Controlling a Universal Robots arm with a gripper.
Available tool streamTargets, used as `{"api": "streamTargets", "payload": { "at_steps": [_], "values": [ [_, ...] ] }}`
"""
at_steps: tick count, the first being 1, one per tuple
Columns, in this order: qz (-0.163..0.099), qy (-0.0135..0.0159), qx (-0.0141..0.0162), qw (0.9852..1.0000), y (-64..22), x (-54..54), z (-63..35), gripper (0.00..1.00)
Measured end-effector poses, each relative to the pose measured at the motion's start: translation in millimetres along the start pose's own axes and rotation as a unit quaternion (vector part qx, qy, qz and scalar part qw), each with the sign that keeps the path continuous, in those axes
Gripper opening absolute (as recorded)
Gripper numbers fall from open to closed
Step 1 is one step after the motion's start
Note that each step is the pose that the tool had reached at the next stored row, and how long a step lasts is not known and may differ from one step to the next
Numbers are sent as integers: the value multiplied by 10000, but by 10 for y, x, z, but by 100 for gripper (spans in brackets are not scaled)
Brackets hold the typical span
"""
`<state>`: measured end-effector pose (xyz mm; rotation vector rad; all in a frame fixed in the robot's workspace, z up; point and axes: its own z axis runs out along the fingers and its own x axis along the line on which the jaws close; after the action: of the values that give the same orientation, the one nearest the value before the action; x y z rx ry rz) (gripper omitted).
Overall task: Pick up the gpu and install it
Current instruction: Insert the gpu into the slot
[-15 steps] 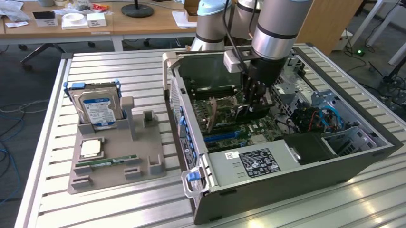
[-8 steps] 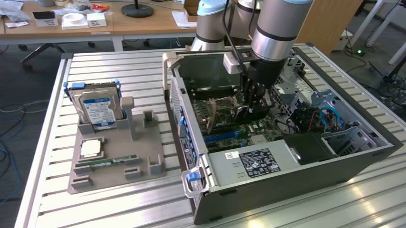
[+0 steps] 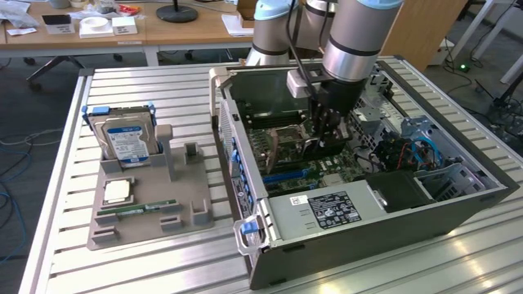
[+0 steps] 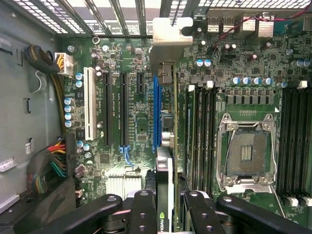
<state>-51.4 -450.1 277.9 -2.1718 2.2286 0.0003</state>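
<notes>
We have the gripper down inside the open PC case, jaws clamped on the gpu. The card stands edge-on over the motherboard, running along the blue slot, with its bracket toward the case's rear wall. Seated or not, we can't tell. The hard drive sits in the tray on the exterior view's left.

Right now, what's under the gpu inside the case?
The motherboard, with the long blue slot showing alongside the gpu gripped edge-on in the hand. The board strip directly beneath the card is covered.
</notes>
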Motion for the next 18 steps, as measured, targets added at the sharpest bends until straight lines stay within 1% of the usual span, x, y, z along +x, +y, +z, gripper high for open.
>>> {"api": "streamTargets", "payload": {
  "at_steps": [7,14,18],
  "values": [
    [-2,-1,9,10000,72,2,0,27],
    [-2,-1,26,10000,142,7,-2,27],
    [-2,-6,38,10000,171,29,-3,27]
  ]
}}
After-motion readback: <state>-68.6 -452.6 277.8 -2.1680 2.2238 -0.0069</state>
